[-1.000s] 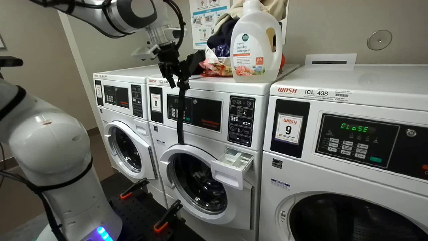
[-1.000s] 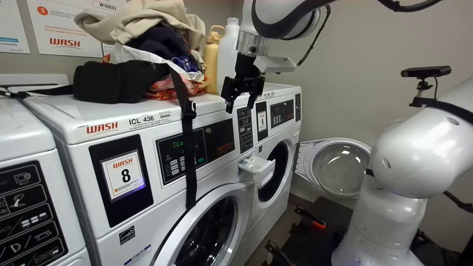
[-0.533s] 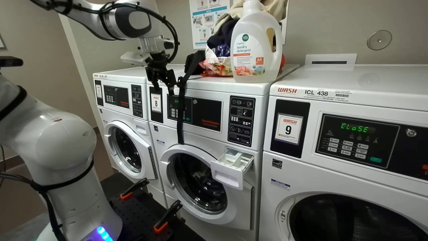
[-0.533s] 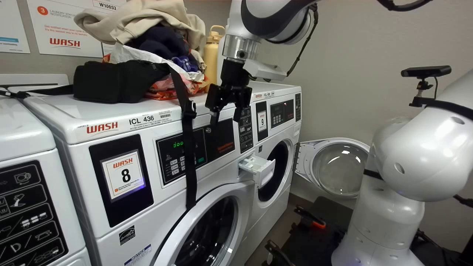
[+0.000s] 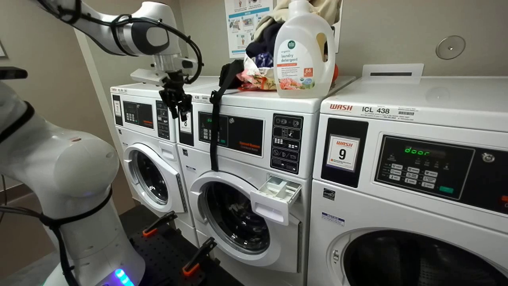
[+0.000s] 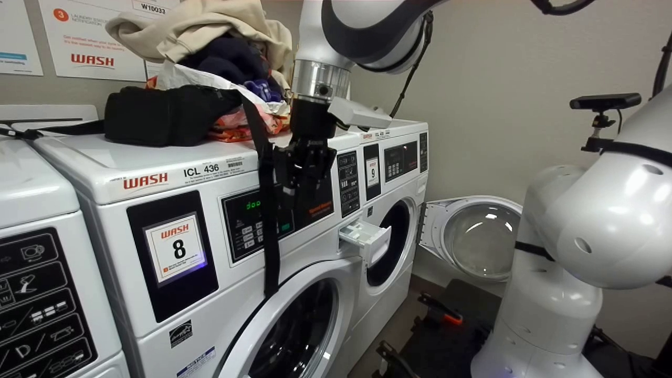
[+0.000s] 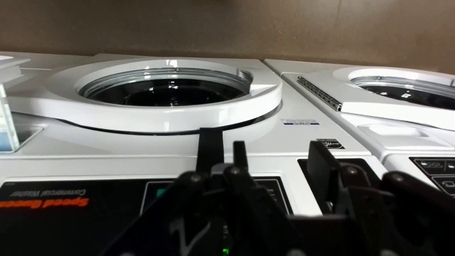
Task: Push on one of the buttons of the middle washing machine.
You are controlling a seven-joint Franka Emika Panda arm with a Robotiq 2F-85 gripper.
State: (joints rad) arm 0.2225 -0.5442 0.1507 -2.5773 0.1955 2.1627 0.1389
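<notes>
The middle washing machine (image 5: 246, 159), marked 8, has a black control panel with small light buttons (image 6: 248, 236) and a green button (image 6: 285, 227). In the wrist view the green button (image 7: 161, 192) shows left of the fingers, while the light buttons are hidden by the gripper. My gripper (image 7: 279, 149) is above and in front of this panel, fingers downward and partly apart, nothing between them. In an exterior view the gripper (image 5: 179, 117) overlaps the 8 label; in an exterior view the gripper (image 6: 298, 193) appears right beside the strap. Contact with the panel cannot be told.
A black strap (image 6: 270, 236) hangs from a black bag (image 6: 157, 118) down across the panel. Below it, the detergent drawer (image 5: 274, 206) sticks out. A detergent bottle (image 5: 303, 51) and a pile of clothes (image 6: 226, 47) stand on top.
The arm has carried the gripper lower and leftward in both exterior views, from above the panel to in front of it. Its fingers have come closer together. The machine's display switched from CLOSE to door.
</notes>
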